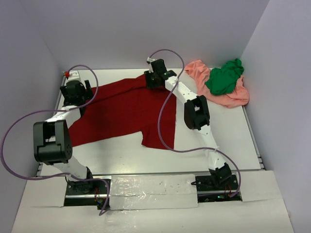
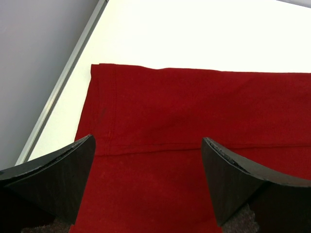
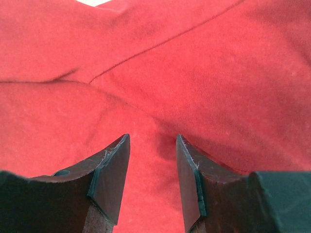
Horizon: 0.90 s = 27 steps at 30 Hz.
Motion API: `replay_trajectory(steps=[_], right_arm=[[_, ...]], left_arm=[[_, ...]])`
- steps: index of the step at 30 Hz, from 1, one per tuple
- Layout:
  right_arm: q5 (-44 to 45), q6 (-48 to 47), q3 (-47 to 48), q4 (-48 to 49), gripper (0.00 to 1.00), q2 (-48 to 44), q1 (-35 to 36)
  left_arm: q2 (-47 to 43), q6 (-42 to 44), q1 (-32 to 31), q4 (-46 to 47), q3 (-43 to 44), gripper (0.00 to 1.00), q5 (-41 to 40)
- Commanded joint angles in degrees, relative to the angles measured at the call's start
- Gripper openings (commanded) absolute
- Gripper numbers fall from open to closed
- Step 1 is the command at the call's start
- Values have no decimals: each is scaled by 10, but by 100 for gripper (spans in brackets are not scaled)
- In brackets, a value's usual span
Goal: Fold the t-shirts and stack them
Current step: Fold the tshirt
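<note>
The white surface carries everything, and I place the rest by the biggest thing on it: the dark red t-shirt. It lies spread open across the middle, mostly flat, with one flap reaching toward my bases and a few soft creases left in it. Off its far right corner sits the salmon-pink t-shirt, crumpled in a heap. The bright green t-shirt is bunched on top of that, so neither of the two is folded yet.

My left fingers hang over the red shirt's left end, just inside its stitched hem. They are spread wide and hold nothing, with only flat cloth beneath them. My right fingers are down at the shirt's far edge. They are parted by a narrower gap, and a small pucker of red cloth rises toward it. They have not closed on that cloth.

I judge this to be the start of the first fold on the red shirt, with the stacking a long way off. The next move calls for both sets of fingers to pinch the cloth, top layer and under layer together. Then they must lift in step, so the edge comes over straight instead of dragging the whole shirt along
</note>
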Motion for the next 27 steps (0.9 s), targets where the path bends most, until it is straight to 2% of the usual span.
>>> replay_trajectory(steps=[1, 6, 16, 22, 27], right_arm=[[-11, 16, 27, -24, 50, 5, -8], [-30, 23, -28, -28, 50, -12, -3], [-42, 33, -8, -35, 47, 1, -6], [-54, 42, -49, 25, 46, -28, -7], [-40, 50, -36, 41, 46, -26, -7]], left_arm=[[-14, -2, -4, 18, 14, 99, 1], [-14, -1, -5, 20, 12, 99, -1], [-21, 3, -6, 27, 4, 99, -4], [-23, 4, -6, 34, 0, 99, -3], [-27, 6, -7, 41, -9, 99, -3]])
